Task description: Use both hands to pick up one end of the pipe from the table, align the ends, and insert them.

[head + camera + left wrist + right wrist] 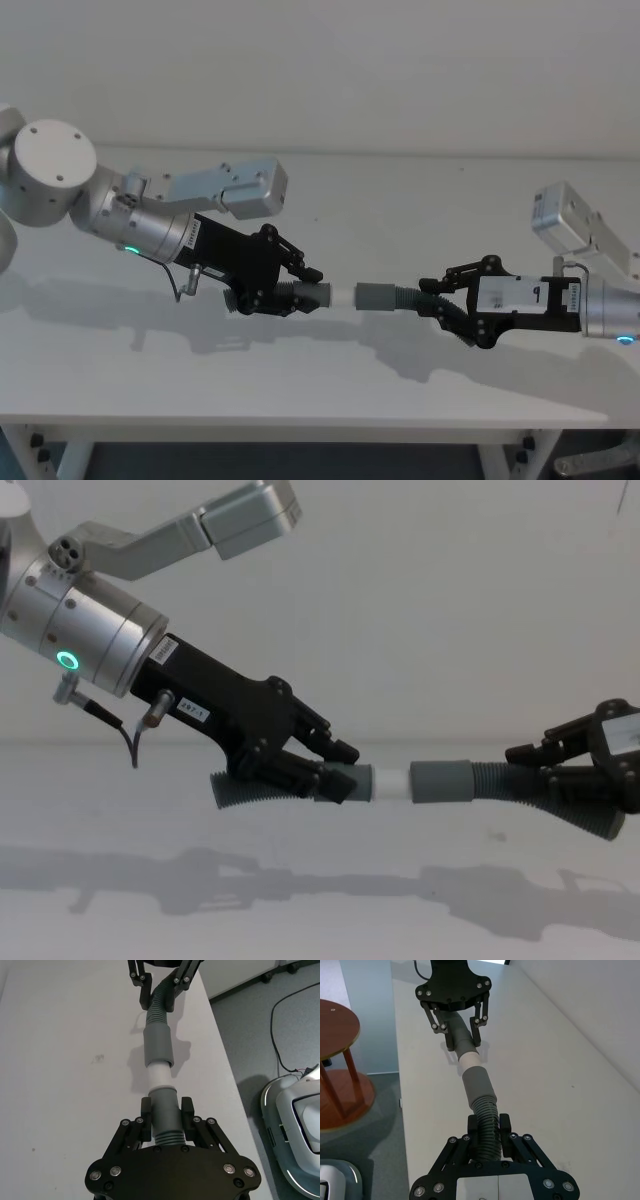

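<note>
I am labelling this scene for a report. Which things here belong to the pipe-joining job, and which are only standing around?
Belong to the job:
- left gripper, shut on the hose piece with the whitish tip
- right gripper, shut on the hose piece with the grey cuff
- table

Only standing around:
- round wooden side table
- white floor device
- black cable

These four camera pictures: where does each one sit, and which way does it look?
Head view: high up, looking down at the table; both arms show.
Chest view: lower, looking across; left gripper large, right gripper at the edge.
Left wrist view: along its own jaws toward the wide cuff.
Right wrist view: the opposite way, toward the white tip.
All share the two hose pieces meeting.
</note>
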